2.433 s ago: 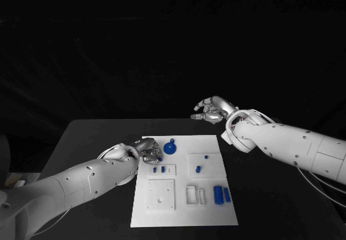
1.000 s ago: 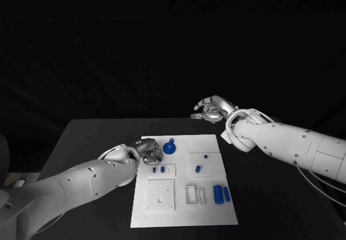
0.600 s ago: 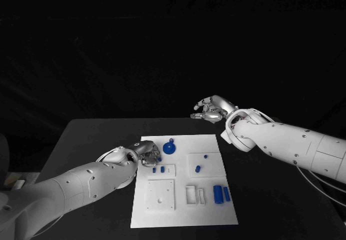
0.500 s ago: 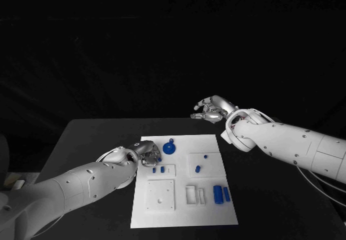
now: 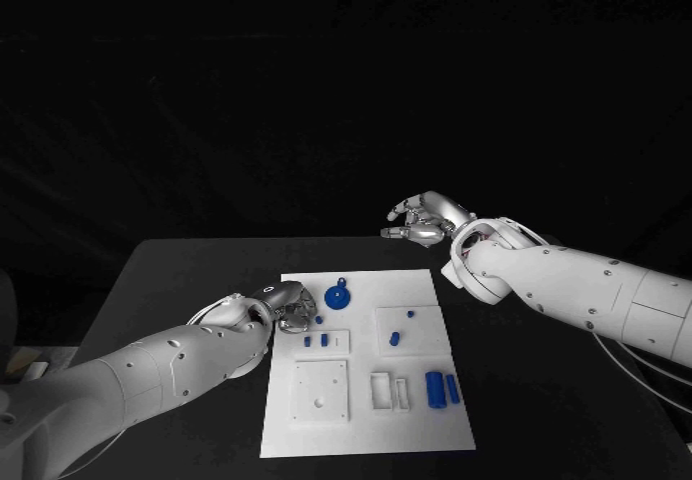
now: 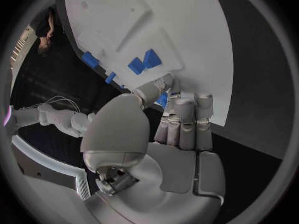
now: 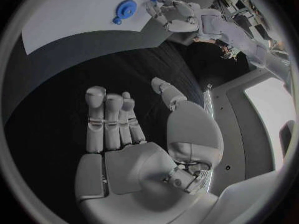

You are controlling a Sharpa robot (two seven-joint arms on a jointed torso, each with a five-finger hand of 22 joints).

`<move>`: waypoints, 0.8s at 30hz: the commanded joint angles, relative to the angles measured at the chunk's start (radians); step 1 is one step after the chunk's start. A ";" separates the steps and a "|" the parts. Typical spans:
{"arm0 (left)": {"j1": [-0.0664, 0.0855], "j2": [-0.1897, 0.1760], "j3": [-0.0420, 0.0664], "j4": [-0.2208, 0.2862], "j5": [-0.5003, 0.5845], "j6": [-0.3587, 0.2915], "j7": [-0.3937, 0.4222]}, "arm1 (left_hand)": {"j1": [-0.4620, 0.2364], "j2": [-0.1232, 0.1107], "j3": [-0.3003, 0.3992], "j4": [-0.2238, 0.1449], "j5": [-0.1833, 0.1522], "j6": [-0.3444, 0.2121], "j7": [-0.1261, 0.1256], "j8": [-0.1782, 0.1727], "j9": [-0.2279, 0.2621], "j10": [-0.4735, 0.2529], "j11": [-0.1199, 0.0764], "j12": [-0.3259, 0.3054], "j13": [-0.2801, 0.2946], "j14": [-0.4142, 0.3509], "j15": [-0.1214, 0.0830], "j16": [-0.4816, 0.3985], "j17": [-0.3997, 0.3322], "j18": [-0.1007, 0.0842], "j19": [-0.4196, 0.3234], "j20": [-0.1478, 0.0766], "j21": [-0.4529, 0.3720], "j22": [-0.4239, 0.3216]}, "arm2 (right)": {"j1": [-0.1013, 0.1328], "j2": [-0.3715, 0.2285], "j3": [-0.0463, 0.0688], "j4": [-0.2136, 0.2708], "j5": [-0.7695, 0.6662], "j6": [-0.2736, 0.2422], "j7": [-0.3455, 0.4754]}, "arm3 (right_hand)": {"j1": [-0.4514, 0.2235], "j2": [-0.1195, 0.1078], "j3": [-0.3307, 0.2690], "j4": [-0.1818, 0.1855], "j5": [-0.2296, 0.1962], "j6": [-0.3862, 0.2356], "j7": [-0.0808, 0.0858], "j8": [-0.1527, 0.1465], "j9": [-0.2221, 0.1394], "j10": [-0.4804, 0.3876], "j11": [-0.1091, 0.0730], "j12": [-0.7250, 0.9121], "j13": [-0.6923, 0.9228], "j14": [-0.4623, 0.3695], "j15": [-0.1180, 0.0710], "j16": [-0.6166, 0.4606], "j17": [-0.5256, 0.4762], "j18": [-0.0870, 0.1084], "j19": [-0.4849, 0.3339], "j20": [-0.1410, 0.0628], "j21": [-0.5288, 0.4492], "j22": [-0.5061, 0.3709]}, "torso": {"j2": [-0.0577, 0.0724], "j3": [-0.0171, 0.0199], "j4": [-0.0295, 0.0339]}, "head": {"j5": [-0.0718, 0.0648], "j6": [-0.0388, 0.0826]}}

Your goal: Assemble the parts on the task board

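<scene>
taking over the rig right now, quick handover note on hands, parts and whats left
Left robot hand: at the task board's left edge, holding nothing, a small blue part just beside its fingertips.
Right robot hand: raised beyond the board's far edge, holding nothing, fingers apart.
Round blue part lies near the far edge; two blue cylinders lie near the right side.
Left: assemble the parts on the board.

Left hand (image 6: 163, 134) holds nothing (over the task board (image 6: 187, 30)).

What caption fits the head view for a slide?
Left hand works at the white task board's left edge beside a round blue part; right hand hovers open beyond.
</scene>
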 commanded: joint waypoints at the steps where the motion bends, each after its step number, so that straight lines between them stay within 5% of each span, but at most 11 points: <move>1: 0.001 -0.012 0.001 0.001 0.024 -0.030 0.013 | 0.006 -0.003 0.005 -0.002 0.004 -0.009 0.002 0.000 -0.001 -0.008 0.004 -0.002 -0.001 -0.001 0.007 0.006 -0.001 0.087 -0.005 0.000 -0.003 0.010 | 0.000 -0.001 0.000 -0.001 -0.009 0.013 0.007 | 0.001 0.012 -0.002 -0.002 -0.005 0.000 0.006 0.005 -0.001 -0.008 0.001 0.006 -0.002 0.004 -0.001 -0.003 -0.001 0.101 0.001 -0.006 -0.005 0.001 | 0.000 0.0001 -0.0009 | 0.000 0.002; 7: 0.017 -0.049 0.024 0.008 0.101 -0.068 0.040 | 0.007 -0.002 0.009 0.002 0.004 0.010 0.016 0.015 0.002 -0.008 0.005 -0.001 0.000 -0.006 0.007 0.002 -0.005 0.088 -0.006 0.001 -0.003 0.010 | 0.000 -0.007 0.000 -0.003 -0.002 0.030 0.020 | 0.013 0.017 0.003 -0.012 -0.014 0.006 0.005 0.009 0.000 -0.012 0.000 0.005 -0.005 0.000 -0.001 -0.006 -0.002 0.101 -0.003 -0.006 -0.009 0.002 | -0.001 0.0004 -0.0002 | 0.000 0.006; 8: 0.023 -0.054 0.031 0.008 0.124 -0.076 0.048 | 0.005 -0.002 0.009 0.003 0.005 0.016 0.021 0.019 0.003 -0.010 0.006 -0.002 0.000 -0.010 0.008 -0.002 -0.007 0.087 -0.008 0.002 -0.004 0.010 | 0.000 -0.008 0.000 -0.003 0.003 0.035 0.026 | 0.019 0.021 0.005 -0.017 -0.018 0.007 0.005 0.009 0.000 -0.015 0.000 0.004 -0.007 -0.003 -0.001 -0.008 -0.003 0.101 -0.006 -0.005 -0.011 0.002 | -0.002 0.0004 0.0000 | -0.002 0.008; 12: 0.066 -0.088 0.031 0.029 0.205 -0.076 0.081 | -0.019 -0.010 0.017 0.016 0.005 0.023 0.028 0.031 0.005 -0.043 0.021 -0.007 -0.008 -0.080 0.023 -0.085 -0.048 0.073 -0.065 0.020 -0.054 -0.008 | -0.005 -0.011 0.000 -0.009 0.008 0.046 0.038 | 0.056 0.027 0.039 -0.035 -0.077 0.008 0.008 0.010 -0.001 -0.036 0.002 -0.021 -0.028 -0.027 0.003 -0.027 -0.010 0.100 -0.030 0.008 -0.031 0.000 | -0.002 -0.0003 0.0009 | -0.004 0.013; 14: 0.083 -0.112 0.033 0.056 0.253 -0.077 0.092 | -0.030 -0.011 0.020 0.023 -0.003 0.021 0.029 0.035 0.006 -0.061 0.028 -0.008 -0.012 -0.111 0.031 -0.142 -0.076 0.063 -0.097 0.030 -0.089 -0.024 | -0.012 -0.014 0.000 -0.010 0.012 0.055 0.043 | 0.072 0.020 0.069 -0.033 -0.101 0.007 0.010 0.010 -0.003 -0.054 0.006 -0.055 -0.058 -0.049 0.006 -0.039 -0.014 0.100 -0.050 0.021 -0.047 -0.001 | -0.003 -0.0002 0.0023 | -0.003 0.016; 18: 0.095 -0.164 0.067 0.123 0.355 -0.063 0.099 | -0.046 -0.013 0.017 0.032 -0.024 0.014 0.029 0.042 0.008 -0.068 0.035 -0.003 -0.014 -0.144 0.040 -0.247 -0.128 0.044 -0.140 0.043 -0.150 -0.054 | -0.023 -0.018 -0.002 -0.016 0.012 0.074 0.052 | 0.107 0.014 0.119 -0.038 -0.139 0.009 0.014 0.012 -0.005 -0.083 0.011 -0.150 -0.138 -0.070 0.011 -0.052 -0.022 0.100 -0.070 0.039 -0.064 0.001 | -0.004 0.0005 0.0034 | -0.005 0.018; 24: 0.108 -0.252 0.076 0.243 0.587 -0.044 0.114 | -0.065 -0.017 0.001 0.043 -0.040 0.005 0.030 0.054 0.011 -0.066 0.047 0.001 -0.013 -0.169 0.051 -0.401 -0.191 0.015 -0.190 0.055 -0.233 -0.095 | -0.040 -0.030 -0.007 -0.027 -0.067 0.146 0.050 | 0.166 0.011 0.214 -0.052 -0.219 0.022 0.029 0.026 -0.003 -0.113 0.032 -0.505 -0.429 -0.070 0.032 -0.045 -0.031 0.101 -0.067 0.043 -0.072 0.013 | -0.013 -0.0013 0.0073 | -0.020 0.025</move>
